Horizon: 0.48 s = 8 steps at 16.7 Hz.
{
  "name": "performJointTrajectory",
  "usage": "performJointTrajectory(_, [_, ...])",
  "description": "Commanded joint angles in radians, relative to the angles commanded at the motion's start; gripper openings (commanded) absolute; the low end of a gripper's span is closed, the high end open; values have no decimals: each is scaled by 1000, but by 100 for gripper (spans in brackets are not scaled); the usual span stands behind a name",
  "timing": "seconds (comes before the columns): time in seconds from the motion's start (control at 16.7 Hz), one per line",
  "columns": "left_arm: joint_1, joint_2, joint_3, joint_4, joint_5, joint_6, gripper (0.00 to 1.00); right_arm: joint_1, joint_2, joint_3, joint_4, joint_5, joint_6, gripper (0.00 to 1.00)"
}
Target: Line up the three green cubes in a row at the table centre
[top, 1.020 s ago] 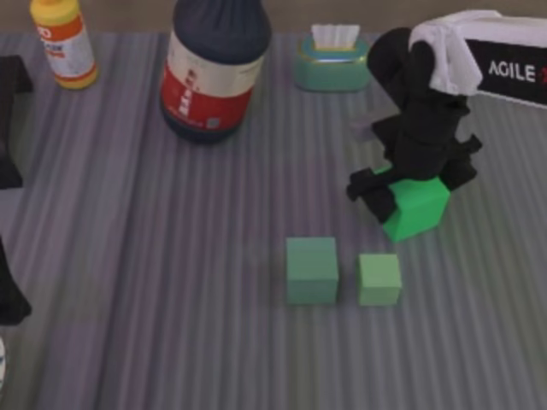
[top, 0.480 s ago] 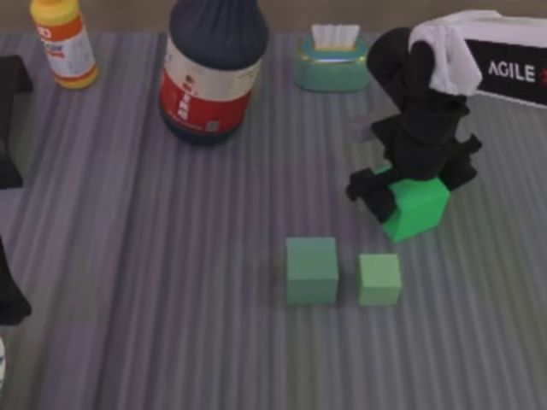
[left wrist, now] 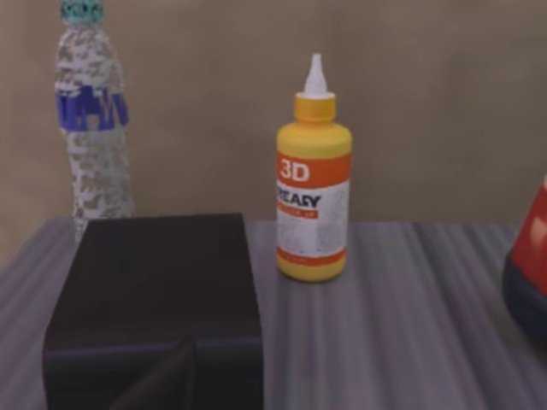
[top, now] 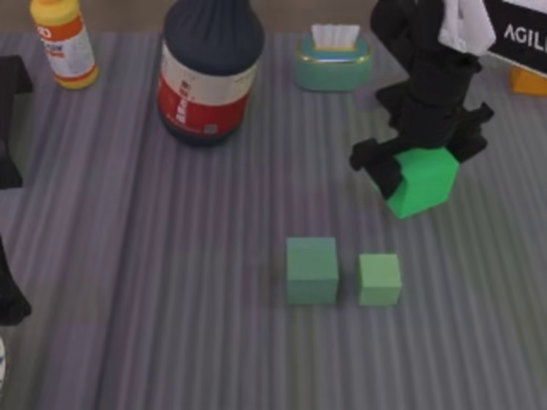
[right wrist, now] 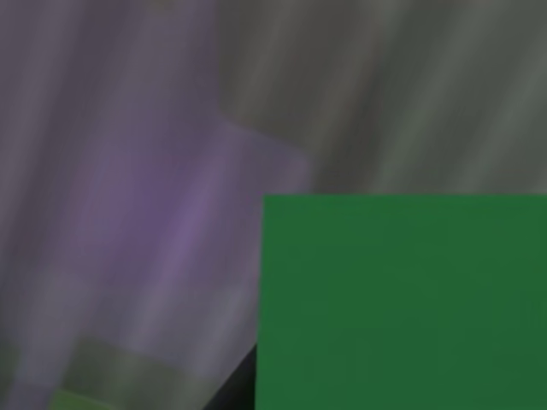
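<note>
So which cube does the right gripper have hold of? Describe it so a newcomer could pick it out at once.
Start at the teal tissue box at the table's far edge. Just nearer the camera and to the right, the right gripper is clamped on the bright green cube. It is the largest and most saturated of the three, tilted and apart from the teal-green cube and pale green cube sitting side by side.

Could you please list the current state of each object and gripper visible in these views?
Bright green cube: gripped, tilted, apart from the other two.
Teal-green cube: resting flat on the table.
Pale green cube: resting flat, just right of the teal-green one.
Right gripper: shut on the bright green cube.
Left gripper: partly in view at the left edge of the top view.
Dark bottle: upright, capped.
Yellow bottle: upright, capped.
Tissue box: upright, tissue protruding.
</note>
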Motion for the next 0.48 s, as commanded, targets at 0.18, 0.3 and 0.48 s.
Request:
performJointTrajectory(0.18, [0,0,0,0,0,0,100,4,-17,34,-40,0,-3,0])
performJointTrajectory(0.3, [0,0,0,0,0,0,100,4,-17,34,-40,0,-3,0])
performJointTrajectory(0.48, [0,0,0,0,0,0,100,8,-5,45,-46,0,12,0])
